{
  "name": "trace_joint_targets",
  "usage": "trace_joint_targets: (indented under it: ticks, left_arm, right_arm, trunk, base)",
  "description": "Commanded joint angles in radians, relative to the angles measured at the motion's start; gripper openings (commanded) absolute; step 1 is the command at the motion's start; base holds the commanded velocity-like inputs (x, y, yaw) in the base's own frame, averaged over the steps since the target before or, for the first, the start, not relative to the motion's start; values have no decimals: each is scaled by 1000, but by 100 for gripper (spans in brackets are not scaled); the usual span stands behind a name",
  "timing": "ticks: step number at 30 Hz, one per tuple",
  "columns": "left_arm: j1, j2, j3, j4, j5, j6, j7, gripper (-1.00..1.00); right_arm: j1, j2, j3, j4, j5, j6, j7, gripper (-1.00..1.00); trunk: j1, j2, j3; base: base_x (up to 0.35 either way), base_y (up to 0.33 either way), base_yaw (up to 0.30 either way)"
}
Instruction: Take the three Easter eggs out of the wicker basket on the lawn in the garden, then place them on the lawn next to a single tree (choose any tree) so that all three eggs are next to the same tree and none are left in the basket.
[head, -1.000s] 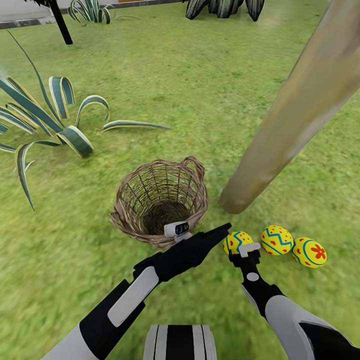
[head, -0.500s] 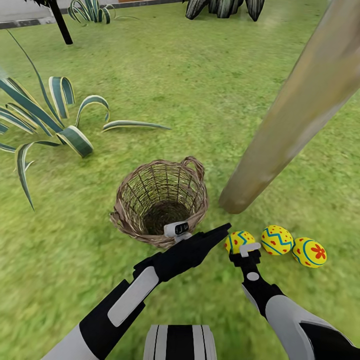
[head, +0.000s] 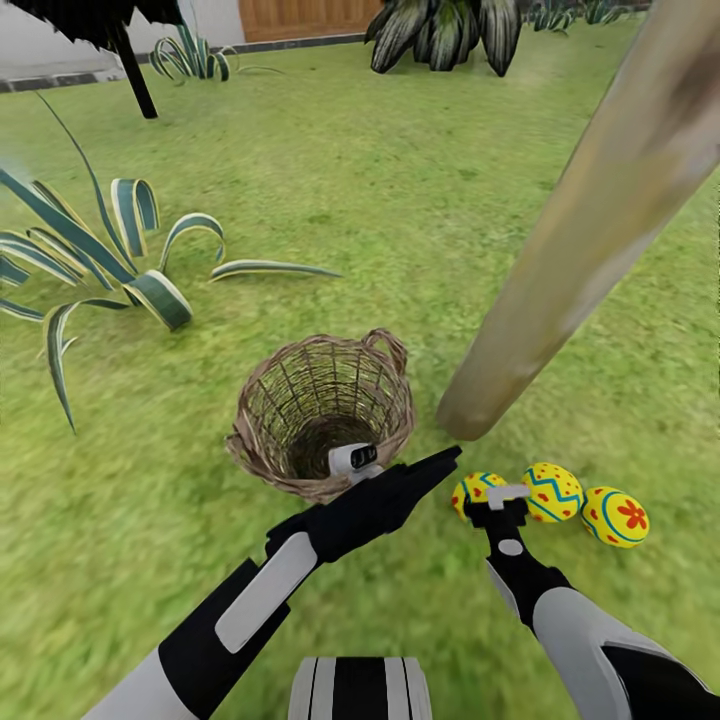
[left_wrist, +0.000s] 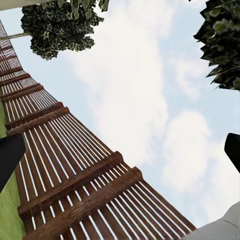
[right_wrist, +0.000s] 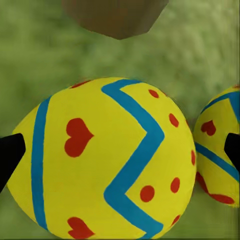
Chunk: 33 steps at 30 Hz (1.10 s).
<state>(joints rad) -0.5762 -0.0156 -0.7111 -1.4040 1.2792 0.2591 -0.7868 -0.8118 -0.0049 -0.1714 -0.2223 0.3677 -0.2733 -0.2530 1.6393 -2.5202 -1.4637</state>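
Three Easter eggs lie in a row on the lawn by the foot of the leaning tree: the left egg, the middle egg and the flower-marked egg. The wicker basket stands upright to their left, and no egg shows inside it. My right gripper sits just in front of the left egg, open. In the right wrist view that egg lies between the spread fingertips, with the middle egg beside it. My left gripper hovers near the basket's rim, open and pointing skyward.
A striped agave spreads to the basket's left. More agaves and a thin dark trunk stand at the far lawn edge. In the left wrist view, a slatted wooden fence rises against the sky.
The head camera has tilted up a little, so the whole picture has shifted down. Eggs, basket and both arms keep their places.
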Motion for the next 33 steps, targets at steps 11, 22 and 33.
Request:
trace_joint_targets:
  ticks: [11,22,33]
  left_arm:
    - [-1,9,44,4,5,11,82,100]
    - [-1,17,66,5,8,9,157,100]
    - [-1,-3,94,36,5,11,208,100]
  right_arm:
    - [12,-6,-14,-216,9,654,62,100]
    - [70,-111,-11,-169,16,842,470,100]
    - [132,-126,-8,-111,19,835,557,100]
  trunk:
    - [-5,2,42]
    - [-10,5,85]
    - [-14,7,119]
  base:
    - [0,0,0]
    - [0,0,0]
    - [0,0,0]
